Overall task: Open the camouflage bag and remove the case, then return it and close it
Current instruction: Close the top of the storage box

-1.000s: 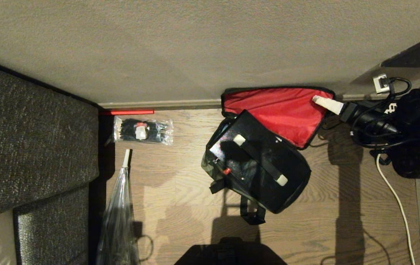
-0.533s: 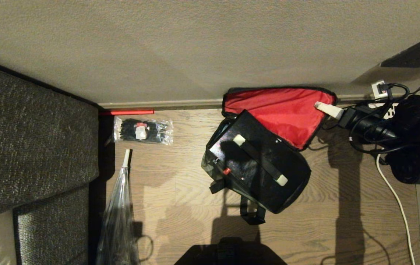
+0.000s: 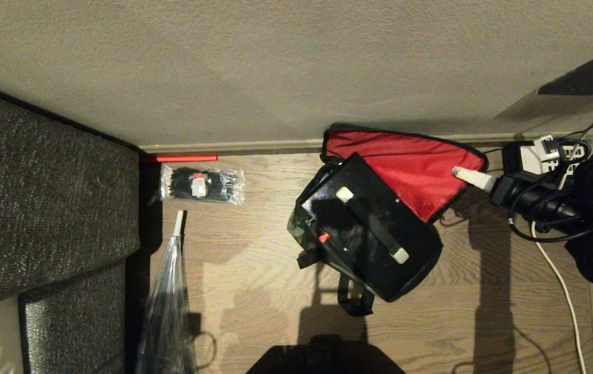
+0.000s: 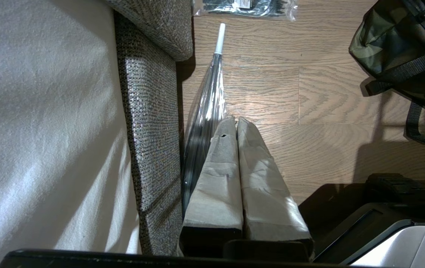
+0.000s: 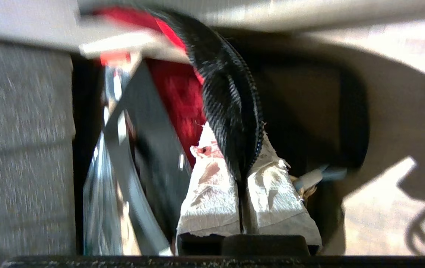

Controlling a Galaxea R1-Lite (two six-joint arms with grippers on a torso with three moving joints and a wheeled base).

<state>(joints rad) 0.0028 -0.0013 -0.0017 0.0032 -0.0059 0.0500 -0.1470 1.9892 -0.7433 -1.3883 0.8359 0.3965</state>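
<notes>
Floorboards [image 3: 254,270]; bag flap [image 5: 231,96] between fingers [image 5: 212,197]

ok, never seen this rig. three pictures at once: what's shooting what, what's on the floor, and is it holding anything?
It is a wheeled robot with two arms, each ending in a two-fingered pincer. The head view looks down at a wooden floor from the robot's head. The other two pictures come from small cameras on each wrist, behind the fingers.

On the floor lies the camouflage bag, its red-lined flap thrown open toward the wall, with the black case sitting in it. To the left are a sofa, a clear umbrella and a packet of black cable ties.

The right pincer is shut on the flap's black zippered edge; the right wrist view shows that edge pinched between its padded fingers. The left pincer is shut on nothing, parked beside the sofa.
</notes>
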